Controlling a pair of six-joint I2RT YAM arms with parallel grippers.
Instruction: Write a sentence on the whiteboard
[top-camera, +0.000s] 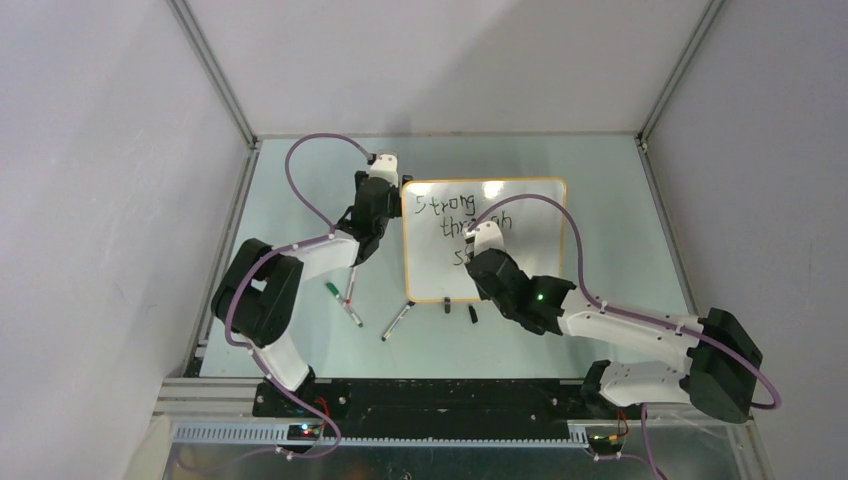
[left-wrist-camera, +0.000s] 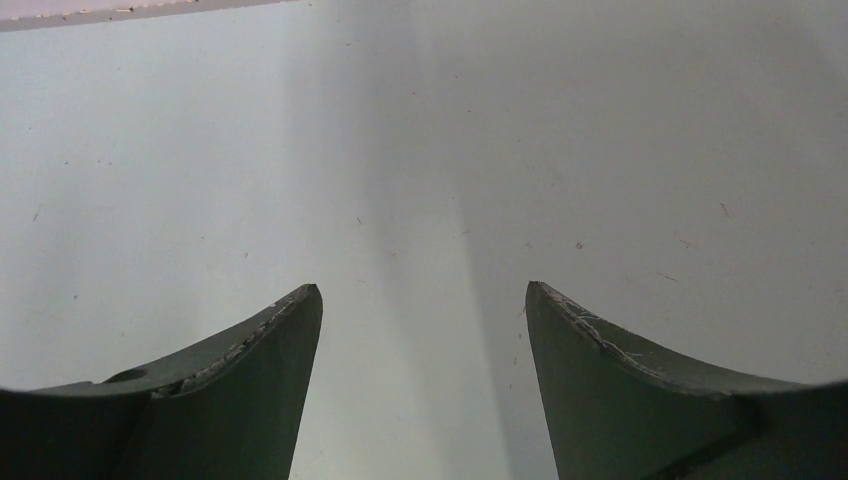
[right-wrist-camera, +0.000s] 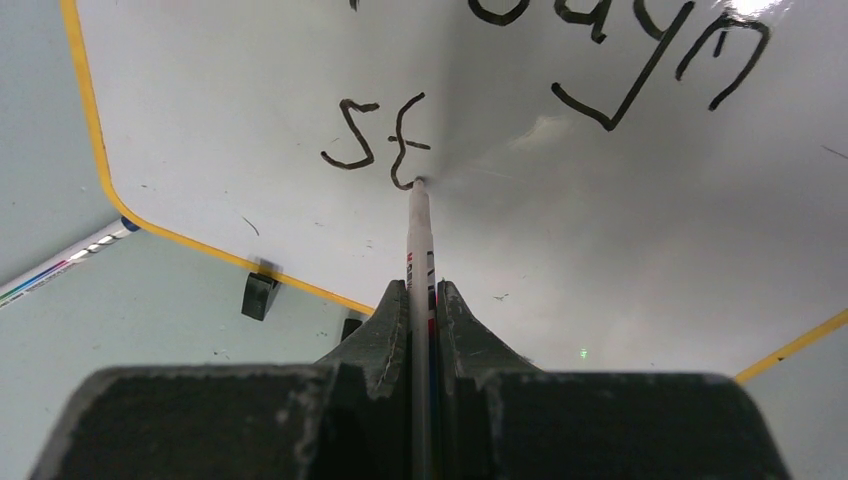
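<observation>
The right gripper (right-wrist-camera: 421, 300), clamped on a thin marker (right-wrist-camera: 419, 225), holds its tip against the newest letters of the sentence (right-wrist-camera: 398, 140) on the whiteboard (right-wrist-camera: 250, 90), mid-frame on the bench (left-wrist-camera: 400, 130), while the left gripper (left-wrist-camera: 422, 300) hangs jaws apart at the board's upper left corner.

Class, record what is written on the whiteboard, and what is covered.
The sentence reads "Strong", "through" and a started "st" on the whiteboard. The right gripper, shut on a marker, covers part of "through" in the top view.
</observation>
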